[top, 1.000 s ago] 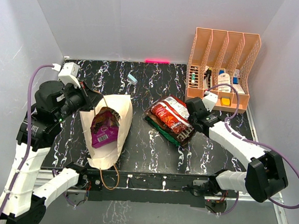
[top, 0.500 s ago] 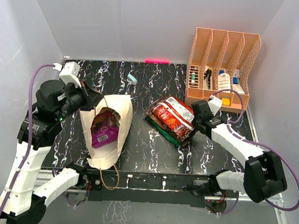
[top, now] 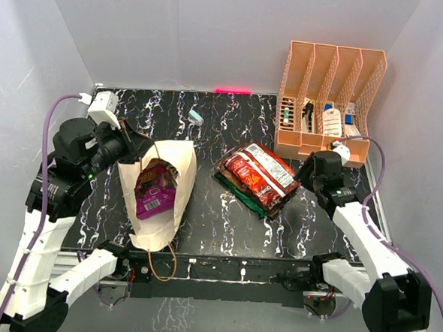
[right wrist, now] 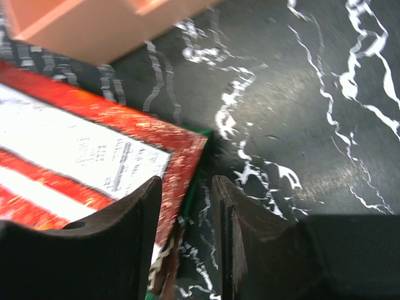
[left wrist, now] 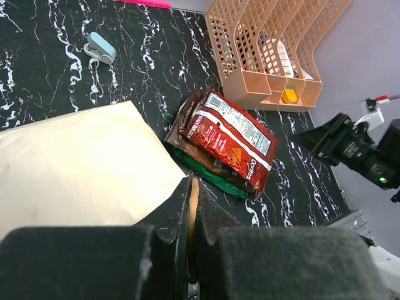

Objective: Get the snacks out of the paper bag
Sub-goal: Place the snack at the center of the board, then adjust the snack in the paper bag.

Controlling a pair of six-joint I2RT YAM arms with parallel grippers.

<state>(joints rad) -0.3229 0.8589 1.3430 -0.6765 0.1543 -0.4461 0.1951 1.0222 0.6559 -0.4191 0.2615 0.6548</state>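
Your paper bag [top: 177, 171] sits toward 8 o'clock on the table [top: 224, 128] with its mouth held open. It is not empty: a purple packet [top: 155, 192] shows inside. At the bag's 3 o'clock, the snacks already out lie in a pile, with a red-brown packet [top: 257, 172] on top of a dark green packet [left wrist: 211, 176].

I judge you part-way through. The purple one at least is left, and deeper in the bag is hidden.

Your left gripper [left wrist: 192, 187], at the bag's 10 o'clock, is pressed together on the cord handle. Your right gripper [right wrist: 185, 194] stands spread at the pile's 3 o'clock, holding nothing.

The red-brown packet seems to read "Doritos". The purple packet's print is too small to read.
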